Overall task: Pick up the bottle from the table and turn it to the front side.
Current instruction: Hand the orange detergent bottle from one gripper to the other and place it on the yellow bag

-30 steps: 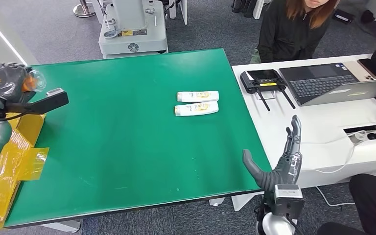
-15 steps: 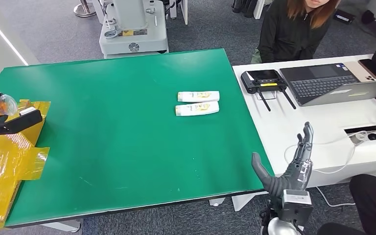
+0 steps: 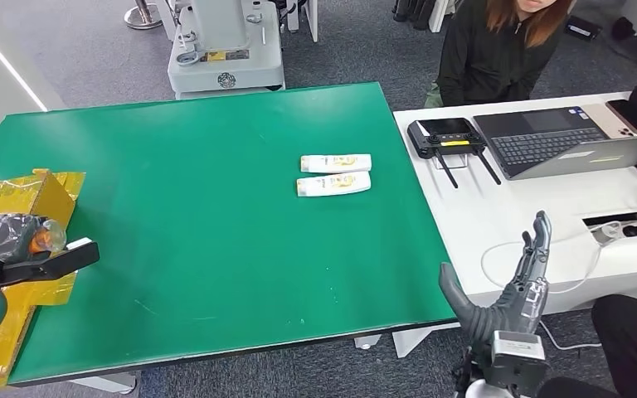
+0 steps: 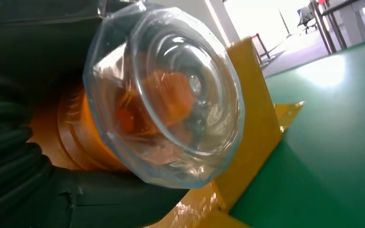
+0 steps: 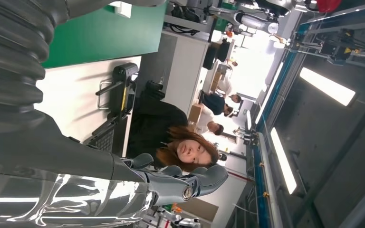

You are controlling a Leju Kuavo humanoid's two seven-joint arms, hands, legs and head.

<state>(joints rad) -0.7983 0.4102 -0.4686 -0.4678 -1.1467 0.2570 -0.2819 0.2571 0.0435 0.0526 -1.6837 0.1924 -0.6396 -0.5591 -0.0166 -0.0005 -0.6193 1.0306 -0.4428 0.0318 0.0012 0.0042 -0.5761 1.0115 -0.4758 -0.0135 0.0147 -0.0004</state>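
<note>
Left hand (image 3: 0, 240) grips a bottle with an orange neck and clear cap at near-left table edge, over yellow box (image 3: 29, 192). Right hand (image 3: 510, 290) open, empty, off near-right corner. Two white bottles (image 3: 334, 173) lie mid-table on green table (image 3: 216, 232).

your left hand (image 3: 12, 240) sits low at the left of the head view, over the near left corner of the bench (image 3: 216, 240), with one dark finger stretched out level toward the middle; it grips a bottle with an orange neck and clear cap. your right hand (image 3: 510, 290) is raised just off the bench's near right corner, palm edge-on, fingers (image 3: 535, 245) straight and pointing up, thumb spread wide toward the left, holding nothing.
</note>
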